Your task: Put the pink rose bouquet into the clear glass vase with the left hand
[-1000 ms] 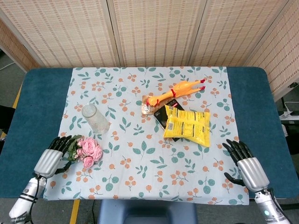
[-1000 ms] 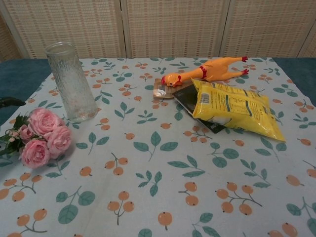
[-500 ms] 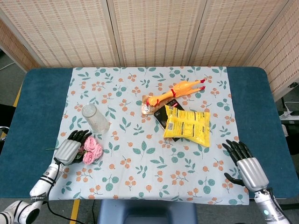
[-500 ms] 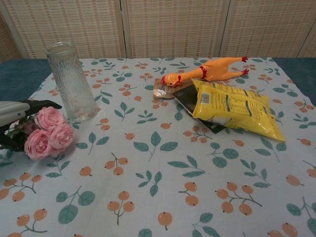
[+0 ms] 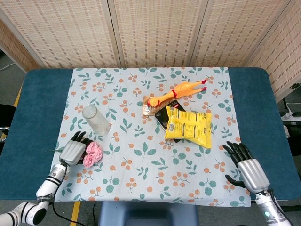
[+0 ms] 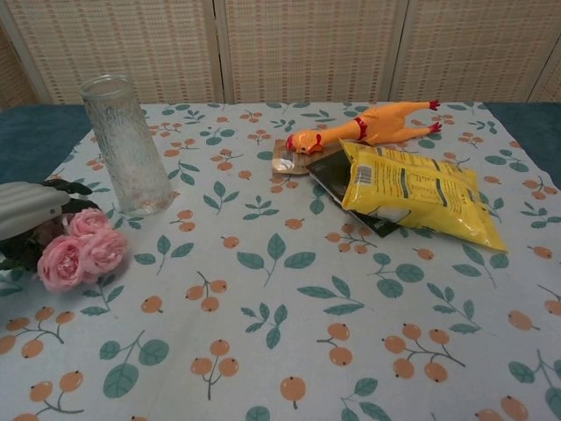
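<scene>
The pink rose bouquet [image 5: 93, 153] lies on the floral cloth at the front left, blooms pointing right; in the chest view the bouquet [image 6: 77, 254] is at the left edge. My left hand [image 5: 74, 149] lies over its stems and leaves, fingers curled, the left hand [image 6: 31, 206] covering the greenery. The hand is closing its grip on the stems. The clear glass vase [image 5: 96, 120] stands upright just behind the roses, the vase [image 6: 127, 145] a short gap from them. My right hand [image 5: 248, 168] rests open at the front right, holding nothing.
A yellow rubber chicken [image 5: 176, 92], a yellow snack bag [image 5: 189, 128] lying on a black packet [image 5: 165, 114], and a small brown packet [image 5: 149, 107] fill the middle of the cloth. The blue table [image 5: 33, 113] shows at both sides.
My left hand has moved right, from the stem ends onto the bouquet, covering the stems and leaves. The roses shifted slightly. The right hand has stayed put.
</scene>
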